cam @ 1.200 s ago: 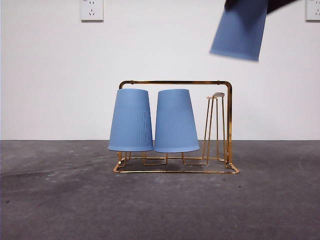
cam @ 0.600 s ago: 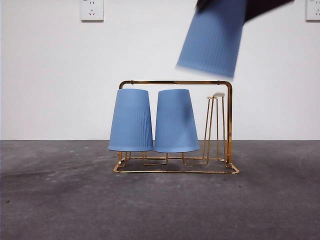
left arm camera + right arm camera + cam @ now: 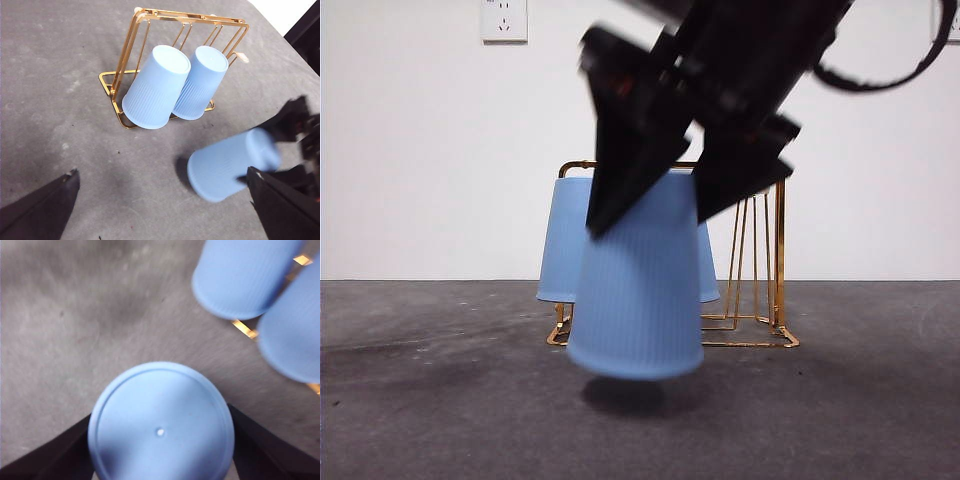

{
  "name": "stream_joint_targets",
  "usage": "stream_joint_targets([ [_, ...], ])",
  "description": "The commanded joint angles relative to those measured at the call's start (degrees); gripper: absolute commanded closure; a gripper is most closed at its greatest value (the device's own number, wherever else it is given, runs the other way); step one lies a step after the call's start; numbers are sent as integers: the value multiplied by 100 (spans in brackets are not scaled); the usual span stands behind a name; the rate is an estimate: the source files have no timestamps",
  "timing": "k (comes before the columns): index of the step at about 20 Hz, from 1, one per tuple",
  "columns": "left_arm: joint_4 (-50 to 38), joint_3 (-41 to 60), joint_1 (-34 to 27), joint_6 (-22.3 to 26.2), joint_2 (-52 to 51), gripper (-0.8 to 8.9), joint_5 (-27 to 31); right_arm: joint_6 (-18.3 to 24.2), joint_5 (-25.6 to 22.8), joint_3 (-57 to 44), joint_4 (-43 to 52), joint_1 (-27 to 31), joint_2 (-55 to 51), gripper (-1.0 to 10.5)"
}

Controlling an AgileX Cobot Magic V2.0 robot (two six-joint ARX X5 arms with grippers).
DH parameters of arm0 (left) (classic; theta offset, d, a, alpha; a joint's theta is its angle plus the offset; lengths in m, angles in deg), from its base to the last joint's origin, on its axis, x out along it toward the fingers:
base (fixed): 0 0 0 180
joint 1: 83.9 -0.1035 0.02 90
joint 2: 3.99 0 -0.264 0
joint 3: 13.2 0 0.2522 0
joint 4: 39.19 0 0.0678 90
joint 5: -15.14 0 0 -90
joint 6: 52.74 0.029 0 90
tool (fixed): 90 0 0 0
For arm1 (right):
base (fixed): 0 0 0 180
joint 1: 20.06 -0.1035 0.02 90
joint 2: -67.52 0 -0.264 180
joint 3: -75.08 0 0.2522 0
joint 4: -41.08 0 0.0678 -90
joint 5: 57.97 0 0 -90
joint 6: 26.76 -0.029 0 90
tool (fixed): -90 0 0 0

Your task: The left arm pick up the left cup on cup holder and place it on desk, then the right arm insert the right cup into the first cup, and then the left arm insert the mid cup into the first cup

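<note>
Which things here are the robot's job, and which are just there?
Job: the held cup in the right gripper, two cups on the rack, the rack, the desk.
Just there: wall sockets, white wall.

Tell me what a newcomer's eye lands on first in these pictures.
First, the big dark right gripper in the middle of the front view, shut on an upside-down blue cup hanging just above the desk over its own shadow. Behind it, two more blue cups sit inverted on the gold cup holder. The left gripper waits open, holding nothing.
</note>
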Motion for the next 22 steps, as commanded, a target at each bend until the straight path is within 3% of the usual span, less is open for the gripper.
stream_joint_targets([
  [1, -46, -105, 17, 94, 28, 283, -39, -42, -31, 39, 127, -96, 264, 672],
  [7, -44, -105, 17, 94, 28, 283, -39, -42, -35, 39, 175, -109, 599, 654],
  [14, -46, -105, 17, 92, 31, 282, -39, -39, -70, 50, 170, -118, 566, 446],
  [18, -116, -105, 122, 68, 83, 281, -39, -9, -225, 175, 87, -116, 0, 445],
  [22, -866, -109, 470, -236, 361, 281, 149, 4, -382, 540, -597, -74, -892, 445],
])
